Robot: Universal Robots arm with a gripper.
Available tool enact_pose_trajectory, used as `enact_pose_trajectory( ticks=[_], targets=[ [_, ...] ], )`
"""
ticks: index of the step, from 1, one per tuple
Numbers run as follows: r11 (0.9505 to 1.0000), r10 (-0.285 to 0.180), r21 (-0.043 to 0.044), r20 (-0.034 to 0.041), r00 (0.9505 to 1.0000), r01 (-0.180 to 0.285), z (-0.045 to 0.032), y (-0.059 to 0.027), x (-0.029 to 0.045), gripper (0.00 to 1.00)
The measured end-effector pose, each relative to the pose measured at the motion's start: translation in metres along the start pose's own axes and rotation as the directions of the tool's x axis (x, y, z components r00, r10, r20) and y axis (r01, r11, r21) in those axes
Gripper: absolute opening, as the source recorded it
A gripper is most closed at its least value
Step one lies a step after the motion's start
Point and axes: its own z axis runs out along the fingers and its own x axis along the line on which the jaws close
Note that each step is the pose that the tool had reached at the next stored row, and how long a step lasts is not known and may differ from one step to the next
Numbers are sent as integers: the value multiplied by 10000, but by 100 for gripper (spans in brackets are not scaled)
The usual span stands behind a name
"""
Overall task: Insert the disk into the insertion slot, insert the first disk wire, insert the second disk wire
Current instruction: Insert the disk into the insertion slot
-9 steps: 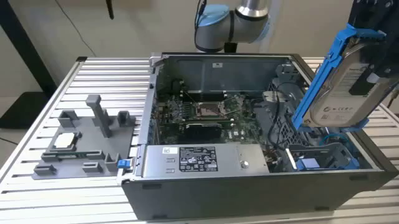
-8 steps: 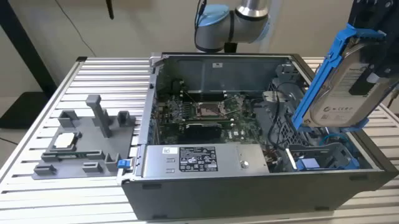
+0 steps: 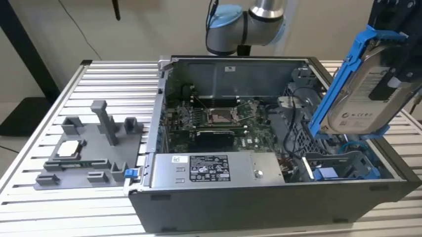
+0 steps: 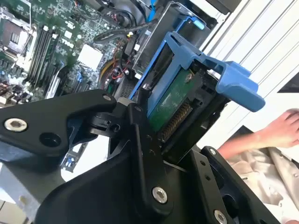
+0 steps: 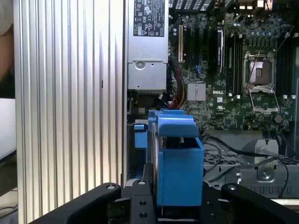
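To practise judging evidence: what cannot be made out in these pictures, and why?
- claw: exterior view, cut off by the right edge.
- slot inside: exterior view, mostly hidden by its own walls.
- disk faces: first wrist view, covered by its blue frame.
- hand: second wrist view, cut off by the right edge.

A slatted metal table point(image 3: 99, 79) carries an open computer case point(image 3: 264, 205) and a grey fixture point(image 3: 99, 160).

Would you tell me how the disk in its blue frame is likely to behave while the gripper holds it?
Likely stiff: the disk shows no sag, held tilted above the computer case. Probably heavy for its size, being metal-bodied. Its exposed circuit board looks fragile.
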Motion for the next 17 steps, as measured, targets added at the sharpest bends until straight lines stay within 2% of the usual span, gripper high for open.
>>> enact_pose_trajectory(
  ticks=[6,14,17],
  targets=[
    [10000,-2,18,2,10000,2,31,-2,1,0],
    [9998,-5,175,4,10000,5,149,-7,47,0],
    [9998,-6,210,5,10000,6,201,-10,70,0]
  ],
)
